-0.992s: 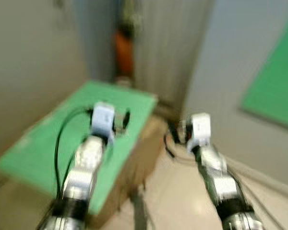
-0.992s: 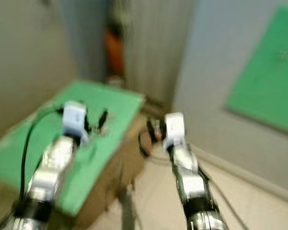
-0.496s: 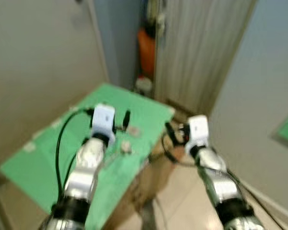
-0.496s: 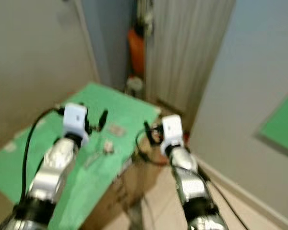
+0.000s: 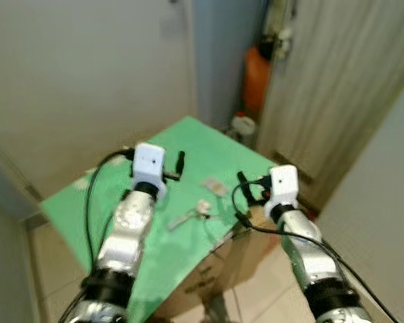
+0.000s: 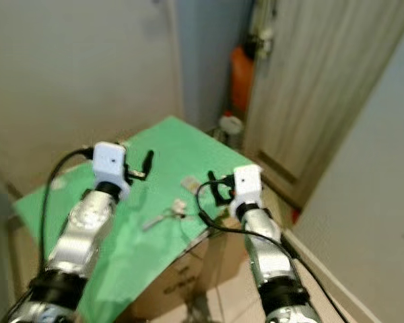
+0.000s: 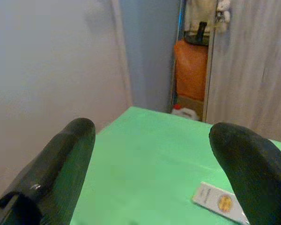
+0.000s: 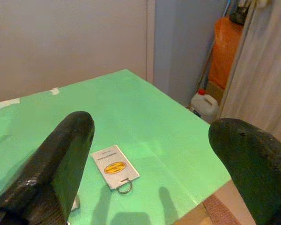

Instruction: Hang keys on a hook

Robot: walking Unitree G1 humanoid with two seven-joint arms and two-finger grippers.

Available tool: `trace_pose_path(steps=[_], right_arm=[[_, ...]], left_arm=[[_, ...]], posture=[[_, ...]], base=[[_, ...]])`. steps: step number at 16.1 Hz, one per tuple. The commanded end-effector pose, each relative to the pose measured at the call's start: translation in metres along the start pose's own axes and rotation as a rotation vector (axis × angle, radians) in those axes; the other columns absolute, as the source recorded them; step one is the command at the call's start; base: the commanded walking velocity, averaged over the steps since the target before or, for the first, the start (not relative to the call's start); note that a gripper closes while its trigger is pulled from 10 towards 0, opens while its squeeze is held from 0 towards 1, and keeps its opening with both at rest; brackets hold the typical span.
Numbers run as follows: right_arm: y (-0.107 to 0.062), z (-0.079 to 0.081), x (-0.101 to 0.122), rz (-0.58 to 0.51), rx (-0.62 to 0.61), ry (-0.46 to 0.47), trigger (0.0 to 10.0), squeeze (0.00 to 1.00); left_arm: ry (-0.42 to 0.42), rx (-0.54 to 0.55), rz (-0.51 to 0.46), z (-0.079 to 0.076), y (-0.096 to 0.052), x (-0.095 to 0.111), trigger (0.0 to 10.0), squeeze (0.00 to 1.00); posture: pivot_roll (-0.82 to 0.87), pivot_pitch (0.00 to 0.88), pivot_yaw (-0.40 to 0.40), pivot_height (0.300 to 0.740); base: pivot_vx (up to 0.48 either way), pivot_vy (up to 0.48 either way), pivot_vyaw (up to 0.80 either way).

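A green bench (image 5: 114,202) stands on a cardboard box (image 5: 215,282), near a wall and a wooden door (image 5: 337,101); an orange container (image 5: 256,70) and a white jug (image 5: 242,124) sit in the corner behind it. The left gripper (image 7: 150,154) hovers over the bench, its fingers (image 7: 61,159) spread wide and holding nothing; the right gripper (image 8: 150,154) hangs over the bench's near edge, likewise agape and empty. The keys (image 5: 192,215) lie on the bench between the two arms; a white tag (image 8: 114,167) with a ring lies just beyond them.
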State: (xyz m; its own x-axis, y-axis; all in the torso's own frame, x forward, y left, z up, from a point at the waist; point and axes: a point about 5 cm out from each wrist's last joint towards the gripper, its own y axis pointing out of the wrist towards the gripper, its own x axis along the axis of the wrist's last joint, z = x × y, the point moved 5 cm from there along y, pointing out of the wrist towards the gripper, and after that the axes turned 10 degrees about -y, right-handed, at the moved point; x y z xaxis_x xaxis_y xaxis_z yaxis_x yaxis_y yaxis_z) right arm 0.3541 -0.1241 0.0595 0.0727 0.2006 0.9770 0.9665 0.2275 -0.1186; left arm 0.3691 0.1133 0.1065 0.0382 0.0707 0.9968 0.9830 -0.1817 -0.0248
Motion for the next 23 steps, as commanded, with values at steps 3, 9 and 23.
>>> trace_pose_path(steps=[3,9,23], right_arm=[[-0.005,-0.004,0.003,-0.004,-0.009,0.007,10.0,0.0],[-0.042,-0.023,-0.006,0.032,-0.018,-0.037,10.0,0.0],[-0.13,-0.06,-0.003,0.205,-0.001,-0.112,10.0,0.0]], left_arm=[[0.003,-0.018,0.031,-0.007,0.014,-0.006,10.0,0.0],[-0.018,0.029,0.136,-0.004,0.02,-0.034,10.0,0.0],[-0.027,0.137,0.456,-0.009,-0.022,-0.132,10.0,0.0]], posture=[[-0.05,0.0,0.029,0.74],[-0.14,0.037,-0.006,0.74],[-0.33,0.192,-0.121,0.74]], base=[[0.0,0.0,0.0],[0.0,0.0,0.0],[0.0,0.0,0.0]])
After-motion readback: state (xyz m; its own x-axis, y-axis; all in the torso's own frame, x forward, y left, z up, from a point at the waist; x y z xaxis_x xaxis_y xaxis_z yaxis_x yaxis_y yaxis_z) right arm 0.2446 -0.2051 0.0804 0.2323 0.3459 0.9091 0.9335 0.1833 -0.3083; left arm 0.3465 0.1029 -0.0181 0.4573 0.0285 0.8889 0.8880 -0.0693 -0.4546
